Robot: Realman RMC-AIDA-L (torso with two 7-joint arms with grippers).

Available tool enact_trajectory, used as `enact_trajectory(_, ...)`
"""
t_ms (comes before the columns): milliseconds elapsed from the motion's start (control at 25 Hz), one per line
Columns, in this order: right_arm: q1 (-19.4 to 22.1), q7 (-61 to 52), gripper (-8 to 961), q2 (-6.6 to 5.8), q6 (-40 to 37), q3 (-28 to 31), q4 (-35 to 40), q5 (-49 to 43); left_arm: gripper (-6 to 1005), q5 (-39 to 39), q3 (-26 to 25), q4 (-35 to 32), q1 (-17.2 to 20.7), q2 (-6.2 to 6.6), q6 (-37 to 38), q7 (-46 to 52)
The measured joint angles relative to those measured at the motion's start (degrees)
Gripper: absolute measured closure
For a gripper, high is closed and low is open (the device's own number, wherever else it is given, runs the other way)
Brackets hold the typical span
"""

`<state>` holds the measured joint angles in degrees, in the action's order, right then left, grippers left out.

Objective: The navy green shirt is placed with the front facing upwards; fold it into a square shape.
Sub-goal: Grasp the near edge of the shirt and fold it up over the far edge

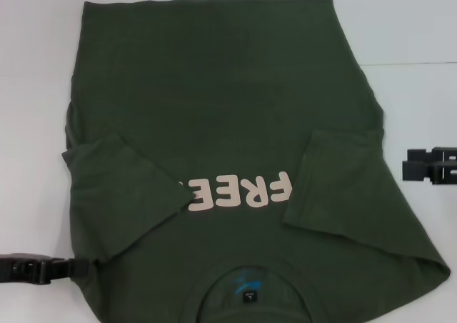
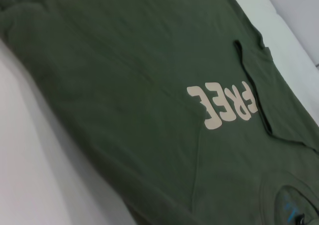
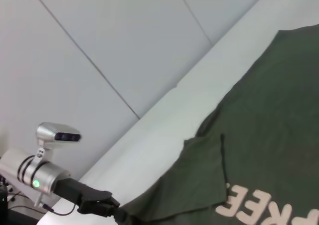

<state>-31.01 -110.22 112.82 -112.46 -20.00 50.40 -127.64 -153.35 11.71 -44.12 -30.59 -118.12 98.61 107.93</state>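
The navy green shirt (image 1: pixel 228 108) lies flat, front up, on the white table, its collar and blue neck label (image 1: pixel 248 292) toward me. Pink "FREE" lettering (image 1: pixel 239 192) runs across the chest. Both short sleeves are folded inward over the body, one on the left (image 1: pixel 121 187) and one on the right (image 1: pixel 332 180). My left gripper (image 1: pixel 82 268) sits low at the shirt's near left edge, touching the cloth by the shoulder; the right wrist view shows the left gripper (image 3: pixel 112 210) there too. My right gripper (image 1: pixel 407 164) hovers off the shirt's right side, apart from the fabric. The shirt (image 2: pixel 124 85) fills the left wrist view.
Bare white table (image 1: pixel 36 87) surrounds the shirt on the left, far and right sides. A thin seam line (image 1: pixel 414 64) crosses the surface at the far right. A grey wall (image 3: pixel 99 36) rises behind the table in the right wrist view.
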Motion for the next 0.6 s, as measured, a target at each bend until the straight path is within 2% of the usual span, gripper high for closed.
enact_trajectory(160, -1.5, -10.7, 137, -2.1, -0.2, -4.1, 2.8, -0.4, 973, 0.3, 0.2, 0.0, -0.2, 0.02, 0.0, 0.0)
enact_trajectory(320, -2.7, -21.1, 76, -4.31, 0.5, -9.9, 3.7, -1.2, 972, 0.3, 0.5, 0.0, -0.9, 0.1, 0.0, 0.0)
enact_trajectory(440, -4.0, -28.3, 45, -4.76, 2.6, -13.2, 4.3, -5.2, 971, 0.3, 0.5, 0.0, -1.4, 0.32, 0.0, 0.9)
enact_trajectory(600, -5.8, -34.0, 44, -4.45, 4.0, -14.7, 3.9, -13.2, 970, 0.3, 0.5, 0.0, -1.7, 0.52, 0.1, 1.3)
